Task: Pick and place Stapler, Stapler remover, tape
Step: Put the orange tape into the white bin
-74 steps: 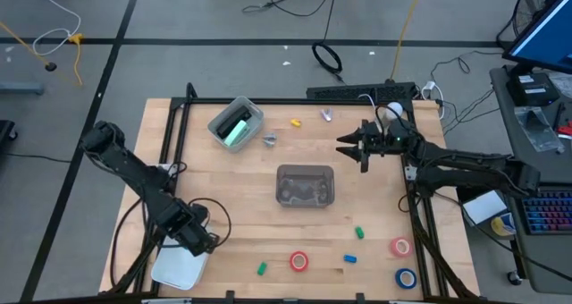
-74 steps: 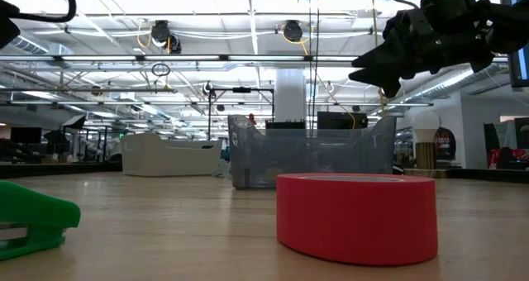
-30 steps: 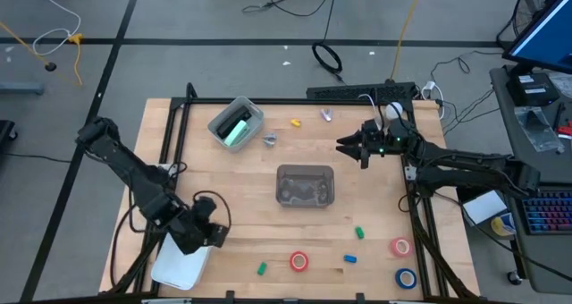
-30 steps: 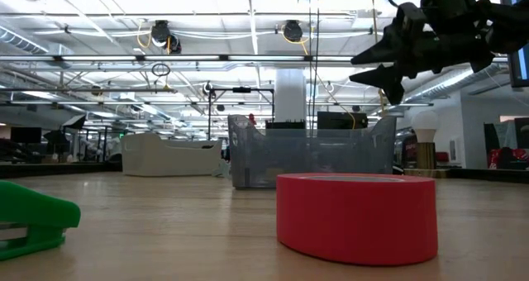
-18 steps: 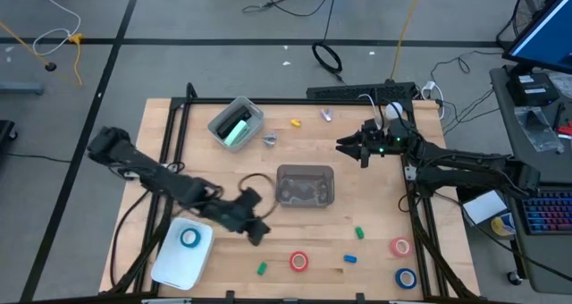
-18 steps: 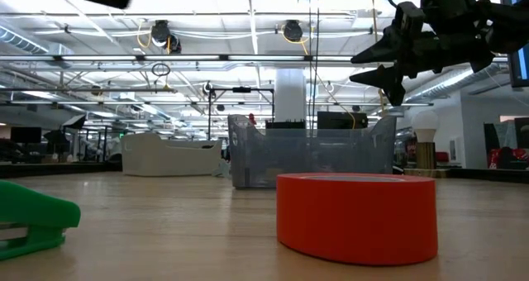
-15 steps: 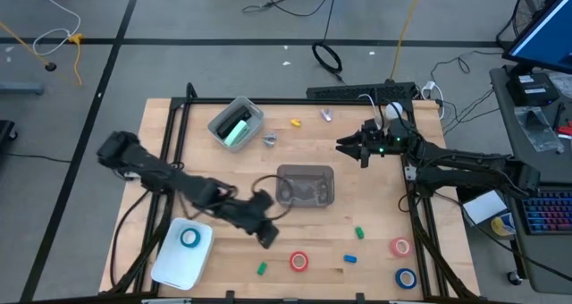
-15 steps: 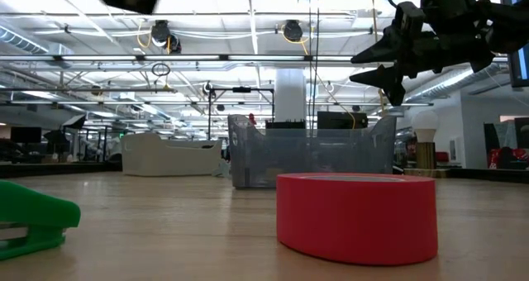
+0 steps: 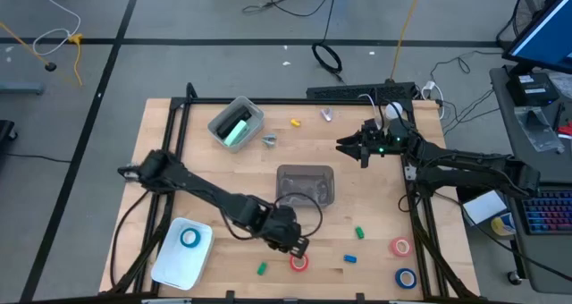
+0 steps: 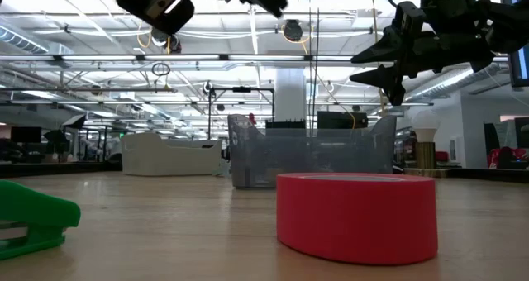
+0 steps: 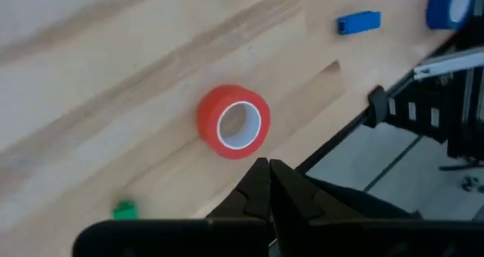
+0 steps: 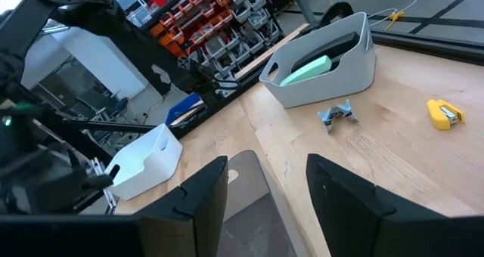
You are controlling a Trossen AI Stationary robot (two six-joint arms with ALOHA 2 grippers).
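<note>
White plastic forms the bin (image 9: 179,259) at the worktop's (image 9: 357,188) front-left corner, with a blue tape (image 9: 189,238) ring inside; further back, the mint-green stapler (image 9: 235,128) lies in a grey bin (image 9: 223,116) near the back edge, a stapler remover (image 9: 269,140) just beside it. Near the front edge the left tool (image 9: 299,248), fingers pressed together and empty, hangs over the red tape (image 11: 234,122). Toward the right edge the right tool (image 9: 342,145) hovers with fingers spread, empty.

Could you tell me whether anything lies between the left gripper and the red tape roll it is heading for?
Nothing does. In the left wrist view the left gripper, fingers shut, points at the red tape roll across bare wood; the high view shows it almost over the roll.
</note>
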